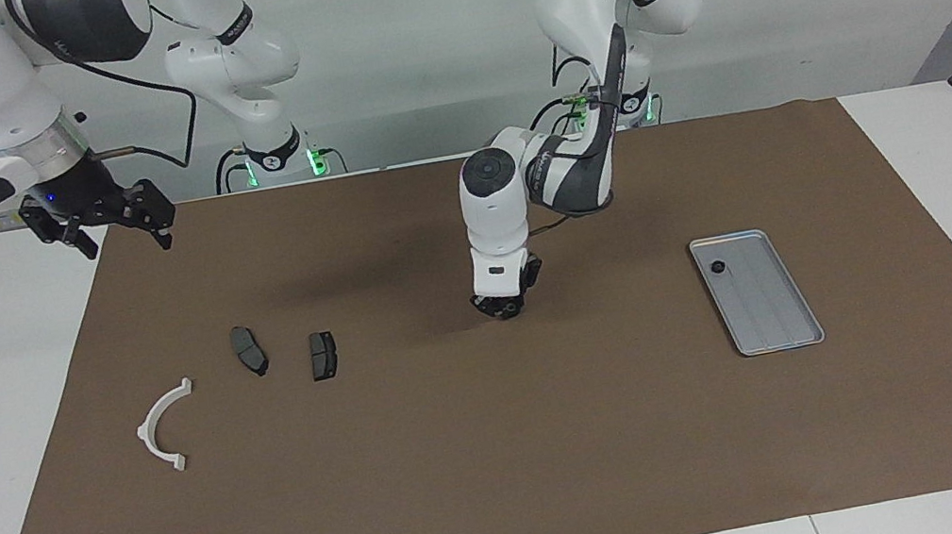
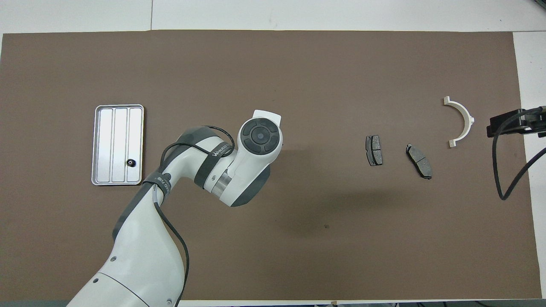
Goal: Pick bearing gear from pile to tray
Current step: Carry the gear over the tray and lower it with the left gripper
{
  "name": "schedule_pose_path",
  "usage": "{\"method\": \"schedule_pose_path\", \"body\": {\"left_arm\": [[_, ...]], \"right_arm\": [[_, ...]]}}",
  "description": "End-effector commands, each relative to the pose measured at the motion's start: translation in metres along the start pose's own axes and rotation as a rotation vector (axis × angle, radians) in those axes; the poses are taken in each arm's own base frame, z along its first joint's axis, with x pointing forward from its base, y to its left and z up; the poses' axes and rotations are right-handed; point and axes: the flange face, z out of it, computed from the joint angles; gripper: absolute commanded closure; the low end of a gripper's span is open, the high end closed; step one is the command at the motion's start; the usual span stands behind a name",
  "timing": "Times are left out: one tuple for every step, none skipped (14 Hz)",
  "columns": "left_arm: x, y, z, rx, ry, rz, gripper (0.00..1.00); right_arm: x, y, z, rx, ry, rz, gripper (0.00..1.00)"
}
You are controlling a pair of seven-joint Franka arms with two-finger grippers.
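Observation:
The silver tray (image 1: 774, 306) lies toward the left arm's end of the table, and a small black bearing gear (image 1: 718, 267) sits in its corner nearest the robots. Both show in the overhead view too, the tray (image 2: 104, 145) and the gear (image 2: 131, 162). The pile holds a white half-ring bracket (image 1: 162, 426) and two dark plates (image 1: 248, 350) (image 1: 323, 355), toward the right arm's end. My left gripper (image 1: 501, 304) points down, low over the mat's middle, between the plates and the tray. The arm's wrist hides it in the overhead view. My right gripper (image 1: 103, 232) waits open, high over the mat's right edge.
A brown mat (image 1: 509, 472) covers most of the white table. The left arm's elbow and forearm (image 2: 204, 166) hang over the mat between the tray and the middle. The right gripper's cable (image 2: 503, 170) hangs near the table's end.

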Motion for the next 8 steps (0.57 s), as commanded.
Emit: {"method": "schedule_pose_path", "body": {"left_arm": [[0.035,-0.024,-0.033,0.01,0.018,-0.009,1.0],[0.054,-0.039,-0.04,0.015,0.015,0.01,1.0],[0.081,-0.061,-0.051,0.017,0.011,0.038,1.0],[0.105,-0.084,-0.061,0.019,0.008,0.055,1.0],[0.129,-0.105,-0.063,0.028,0.0,0.078,1.0],[0.156,-0.127,-0.061,0.03,-0.007,0.115,1.0],[0.177,-0.147,-0.059,0.03,-0.011,0.135,1.0],[0.197,-0.168,-0.056,0.034,-0.018,0.172,1.0]], "right_arm": [[-0.005,0.002,0.0,-0.015,0.003,0.007,0.0],[-0.005,0.001,0.0,-0.015,0.003,0.006,0.0],[-0.005,0.001,0.0,-0.015,0.003,0.01,0.0],[-0.004,-0.001,0.001,-0.015,0.002,0.007,0.0],[-0.003,-0.002,0.002,-0.013,0.0,0.004,0.0],[-0.003,-0.001,0.001,-0.013,0.002,0.004,0.0],[-0.003,-0.001,0.001,-0.013,0.002,0.004,0.0],[-0.003,-0.001,0.002,-0.013,0.002,0.005,0.0]]}}
